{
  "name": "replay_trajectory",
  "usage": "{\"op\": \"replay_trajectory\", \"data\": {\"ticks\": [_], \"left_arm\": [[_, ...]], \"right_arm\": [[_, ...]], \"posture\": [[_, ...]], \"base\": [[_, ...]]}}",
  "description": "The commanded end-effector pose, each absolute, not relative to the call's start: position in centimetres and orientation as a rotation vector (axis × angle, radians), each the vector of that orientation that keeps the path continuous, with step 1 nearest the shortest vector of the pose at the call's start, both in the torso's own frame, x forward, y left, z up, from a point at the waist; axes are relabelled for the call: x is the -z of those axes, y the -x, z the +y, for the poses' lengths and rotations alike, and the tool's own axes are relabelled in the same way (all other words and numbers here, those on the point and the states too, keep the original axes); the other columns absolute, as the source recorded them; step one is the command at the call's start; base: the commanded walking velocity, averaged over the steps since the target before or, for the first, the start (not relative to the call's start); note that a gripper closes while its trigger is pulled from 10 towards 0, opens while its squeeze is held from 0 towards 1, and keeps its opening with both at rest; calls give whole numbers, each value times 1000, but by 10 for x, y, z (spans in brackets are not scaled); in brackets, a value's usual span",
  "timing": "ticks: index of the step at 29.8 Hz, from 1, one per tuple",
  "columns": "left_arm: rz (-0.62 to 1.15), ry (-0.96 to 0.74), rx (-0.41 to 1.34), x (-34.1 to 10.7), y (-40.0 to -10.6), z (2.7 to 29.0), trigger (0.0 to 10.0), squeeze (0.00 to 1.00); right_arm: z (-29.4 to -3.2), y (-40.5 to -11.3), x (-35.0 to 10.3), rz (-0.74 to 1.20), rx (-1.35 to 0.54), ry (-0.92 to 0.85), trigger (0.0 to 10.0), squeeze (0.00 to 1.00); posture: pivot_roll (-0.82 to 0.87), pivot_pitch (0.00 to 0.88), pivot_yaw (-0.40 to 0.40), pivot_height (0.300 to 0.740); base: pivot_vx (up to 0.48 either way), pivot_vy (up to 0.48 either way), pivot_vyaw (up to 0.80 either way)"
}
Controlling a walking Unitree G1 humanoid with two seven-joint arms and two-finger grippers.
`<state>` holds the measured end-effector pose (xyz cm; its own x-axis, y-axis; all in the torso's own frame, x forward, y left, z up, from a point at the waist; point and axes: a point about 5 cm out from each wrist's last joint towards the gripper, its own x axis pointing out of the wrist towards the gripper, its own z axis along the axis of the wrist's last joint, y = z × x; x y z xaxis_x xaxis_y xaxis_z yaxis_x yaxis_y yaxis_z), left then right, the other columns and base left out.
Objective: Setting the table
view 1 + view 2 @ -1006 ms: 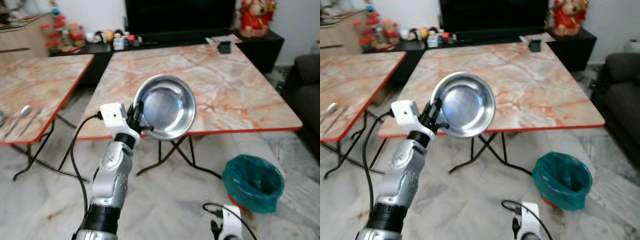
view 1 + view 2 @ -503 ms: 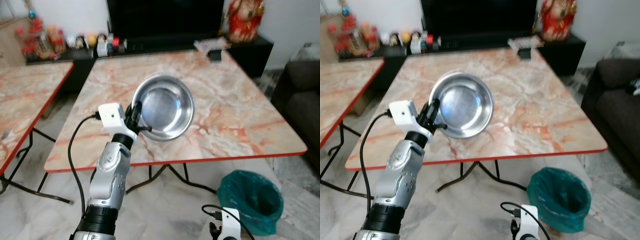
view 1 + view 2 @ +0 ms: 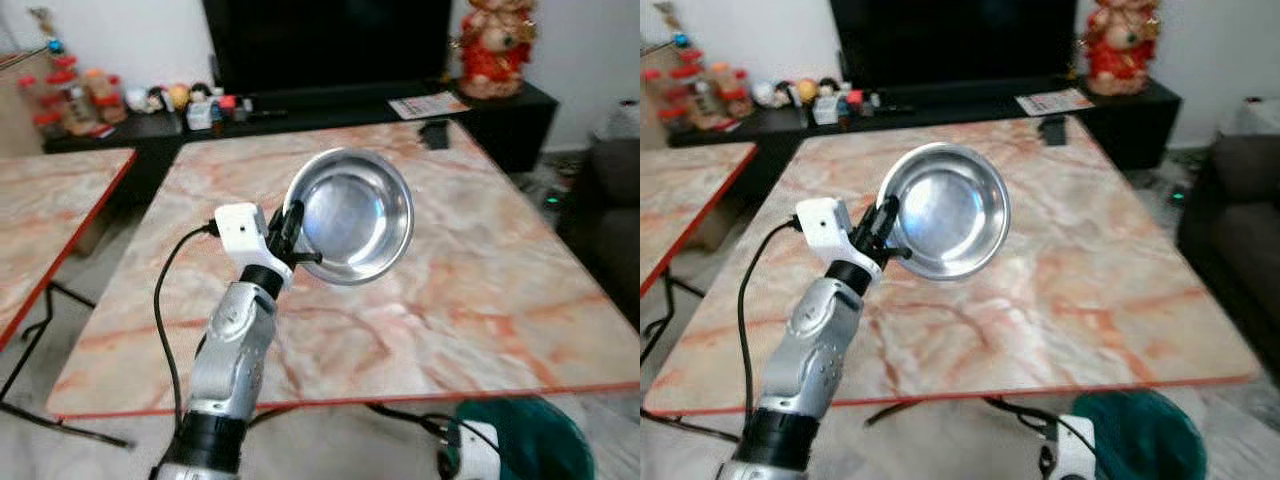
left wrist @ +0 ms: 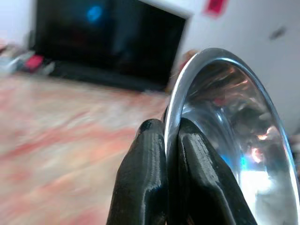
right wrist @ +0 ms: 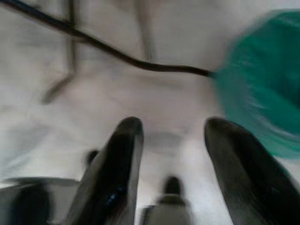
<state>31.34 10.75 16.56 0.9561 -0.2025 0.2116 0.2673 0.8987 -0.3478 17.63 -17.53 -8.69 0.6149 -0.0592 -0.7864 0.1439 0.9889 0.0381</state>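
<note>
My left tool (image 3: 290, 232) pinches the rim of a steel bowl (image 3: 355, 215), one black finger on each side of the edge; fingers (image 4: 145, 173) show tight on the rim in the left wrist view. The bowl is held up in the air above the near half of the table (image 3: 480, 290), not touching it. It is tipped on edge, hollow side facing back toward my head, bottom toward the far end of the table. It's round, so no long axis; the rim plane stands near upright, leaning a bit. The gripped spot is on the bowl's left rim.

The table is marbled pink-orange with a red edge. A small dark object (image 3: 434, 133) sits at its far edge, too small to identify. A second table of the same kind (image 3: 50, 200) stands on my left, apart from this one. Beyond is a dark low cabinet (image 3: 330, 100) with small figurines (image 3: 175, 97) and a red statue (image 3: 492, 48).

My right tool (image 5: 168, 154) hangs well above the floor, its fingers spread apart, holding nothing. A green bin (image 5: 262, 93) lies just beside it, and a black table leg crosses the floor. The right wrist view is blurred.
</note>
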Motion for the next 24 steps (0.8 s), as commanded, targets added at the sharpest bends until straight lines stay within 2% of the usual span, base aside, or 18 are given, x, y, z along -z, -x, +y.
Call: {"op": "replay_trajectory", "data": {"ticks": [1,12,18,21,24], "left_arm": [[-165,411,285,-169,-310,100,10000,0],[57,565,350,-148,-297,91,10000,0],[177,705,293,-146,-312,82,10000,0],[244,815,332,-151,-321,66,10000,0],[279,818,364,-152,-324,56,10000,0]], "right_arm": [[-182,-170,89,917,136,-90,10000,0],[-179,-167,91,924,134,-99,10000,0],[-176,-165,92,926,142,-109,10000,0],[-175,-164,92,926,148,-113,10000,0],[-175,-164,92,927,150,-116,10000,0]], "posture": [[60,1,67,740],[65,8,81,740],[59,3,103,740],[58,1,107,740],[54,0,108,740]], "base": [[0,0,0],[0,0,0],[0,0,0],[0,0,0],[0,0,0]]}}
